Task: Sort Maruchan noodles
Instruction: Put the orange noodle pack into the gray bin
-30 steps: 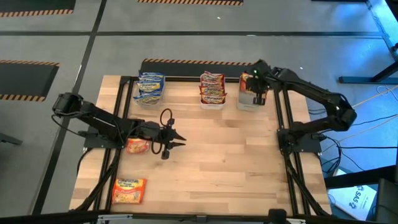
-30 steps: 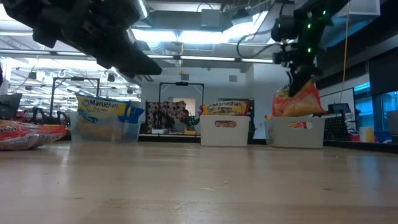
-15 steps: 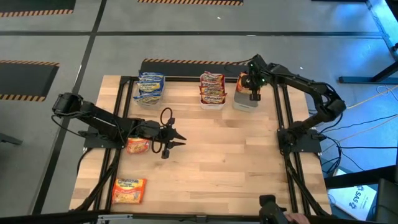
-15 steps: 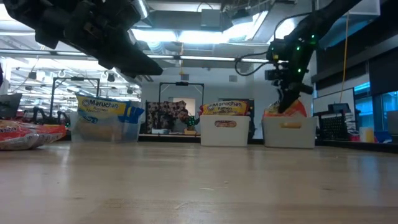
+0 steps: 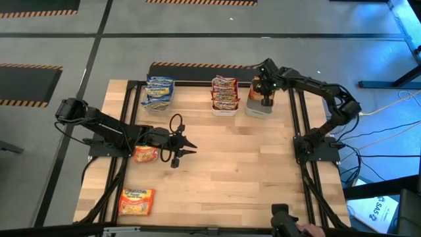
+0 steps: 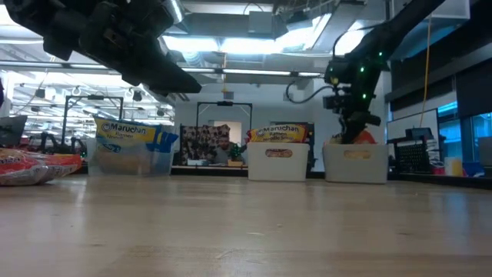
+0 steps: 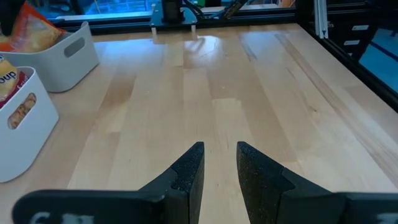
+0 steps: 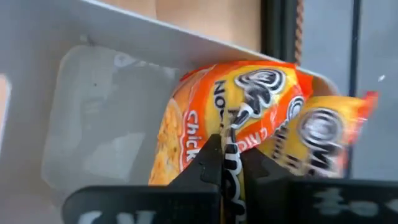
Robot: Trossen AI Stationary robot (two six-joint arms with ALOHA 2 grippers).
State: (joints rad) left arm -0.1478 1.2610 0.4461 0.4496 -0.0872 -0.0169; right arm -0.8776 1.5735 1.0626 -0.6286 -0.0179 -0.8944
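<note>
Three bins stand along the far edge. The left bin [image 5: 158, 95] holds blue-white Maruchan packets and the middle bin [image 5: 224, 97] red ones. My right gripper [image 5: 266, 99] reaches down into the right white bin [image 6: 355, 163], shut on an orange packet [image 8: 249, 106]. Another orange packet [image 8: 326, 134] lies behind it in that bin. Two more orange packets lie flat on the table, one [image 5: 146, 155] beside my left arm and one [image 5: 136, 201] near the front left corner. My left gripper [image 5: 189, 149] hovers open over the bare wood at mid-left, with nothing between its fingers [image 7: 189, 171]. My right gripper pinches the orange packet between its two fingers at a spot on its printed face [image 8: 239, 124]. The fingers come steeply from above, pointing down into the bin. The packet sits inside the bin, leaning toward its far wall; only its top [image 6: 366, 138] shows above the rim.
Black frame rails [image 5: 299, 118] run along the table's edges. A wide stretch of bare wood [image 5: 243, 171] lies between the arms. A person's hand holding a dark device [image 5: 289, 227] shows at the near edge.
My right gripper has sunk into the right bin and drifted slightly toward the table's left, staying shut. The orange packet, which hung above the rim, has gone down with it and now sits mostly below the rim.
</note>
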